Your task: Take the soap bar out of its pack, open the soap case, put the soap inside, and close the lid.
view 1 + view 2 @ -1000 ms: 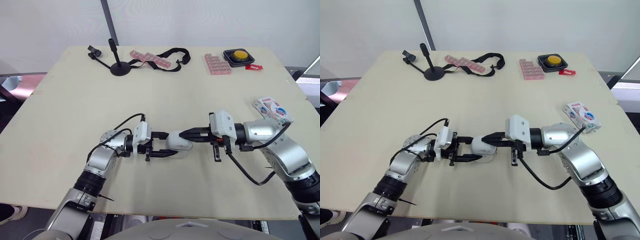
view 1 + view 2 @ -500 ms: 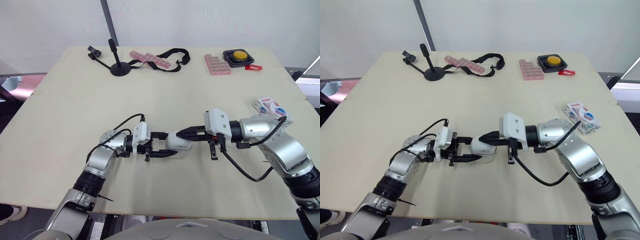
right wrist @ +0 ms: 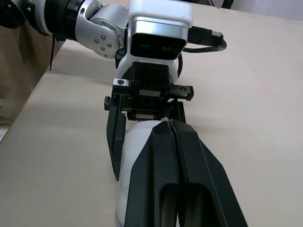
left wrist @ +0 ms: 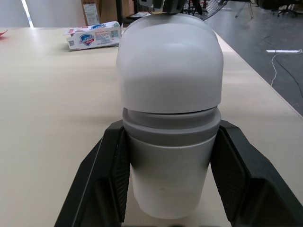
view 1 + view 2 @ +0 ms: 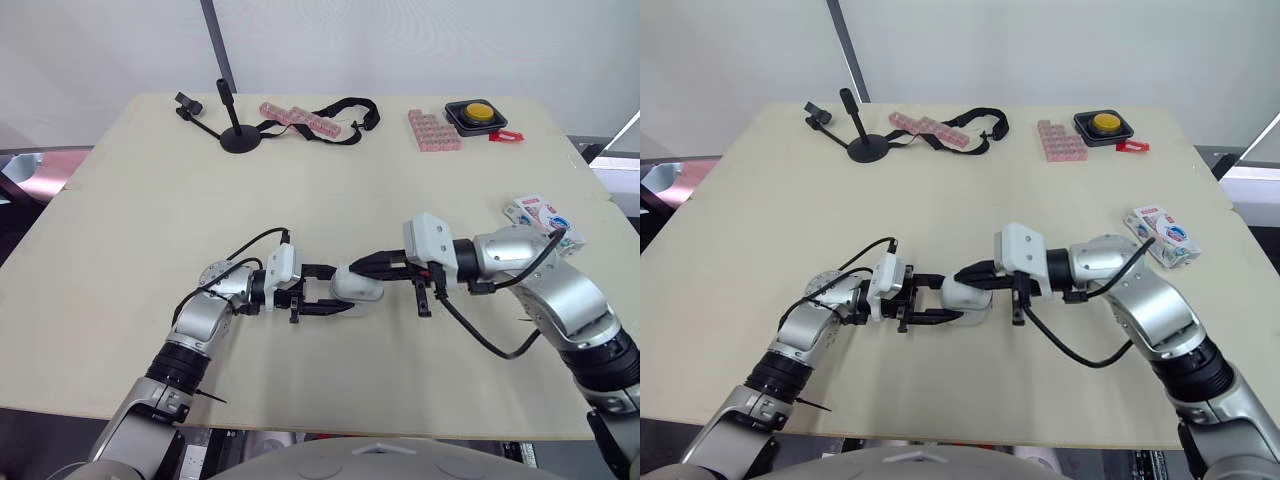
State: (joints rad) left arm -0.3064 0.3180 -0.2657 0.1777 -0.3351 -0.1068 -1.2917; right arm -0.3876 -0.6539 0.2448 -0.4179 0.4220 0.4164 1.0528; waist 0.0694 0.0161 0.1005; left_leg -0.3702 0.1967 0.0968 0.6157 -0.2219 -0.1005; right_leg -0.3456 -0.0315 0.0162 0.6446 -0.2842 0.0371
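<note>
The soap case [image 5: 358, 287], a white lid over a grey base, is held a little above the table [image 5: 150, 220] near its front middle. My left gripper [image 5: 332, 290] is shut on the soap case, one finger on each side of the grey base [image 4: 170, 179]. From the right, my right gripper [image 5: 352, 266] is shut, and its joined fingertips [image 3: 168, 125] rest on top of the white lid [image 3: 137, 142]. The soap pack [image 5: 545, 218], a white box with a blue and red print, lies at the table's right edge behind my right arm.
Along the far edge stand a black stand [image 5: 238, 138], a row of pink blocks [image 5: 300, 117] with a black strap [image 5: 345, 105], a pink block tray [image 5: 434, 130], a yellow button box [image 5: 481, 110] and a small red piece [image 5: 507, 134].
My right arm has moved left, sliding its shut fingertips further over the case lid. The left gripper and the case have stayed put.
</note>
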